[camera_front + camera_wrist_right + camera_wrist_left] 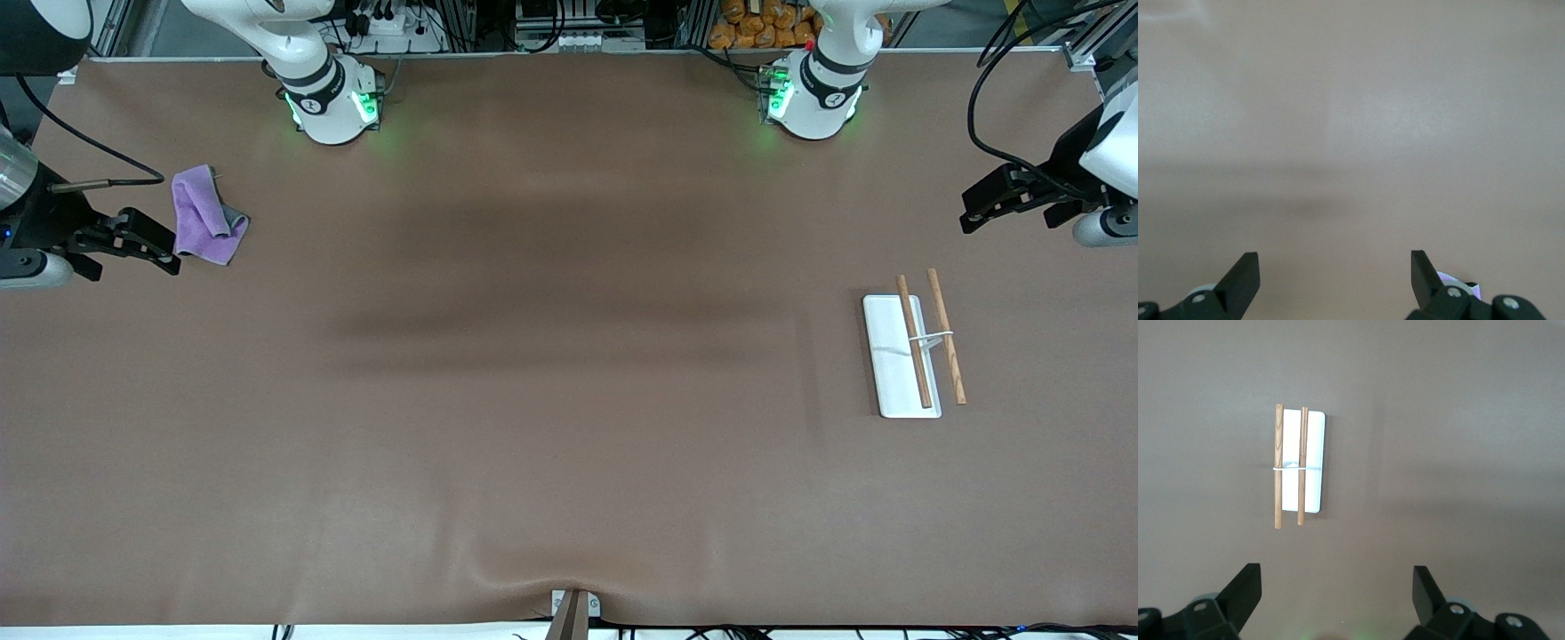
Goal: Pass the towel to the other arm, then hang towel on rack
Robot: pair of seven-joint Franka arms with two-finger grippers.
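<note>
Towel (206, 216) first: you find the lilac cloth crumpled on the brown table (551, 427) at the right arm's end, with a strip of its grey reverse showing along one edge, and nothing grips it. Your right gripper (156, 244) hangs just beside it over that end of the table, a little nearer the front camera than the cloth, and its fingers (1241, 280) stand wide apart with nothing between them; in the right wrist view only a sliver of lilac peeks out by one finger. You see the rack (916, 354) lying well apart from the towel, toward the left arm's end of the table and nearer the front camera, its white base plate flat on the table with two thin wooden rods running parallel above it, joined by a slim white bracket; one rod sits over the plate and the other overhangs its edge. Your left gripper (982, 206) hovers over the table's left-arm end, its fingers (1245, 593) spread open and empty, with the rack (1300, 468) in plain view beneath it.
</note>
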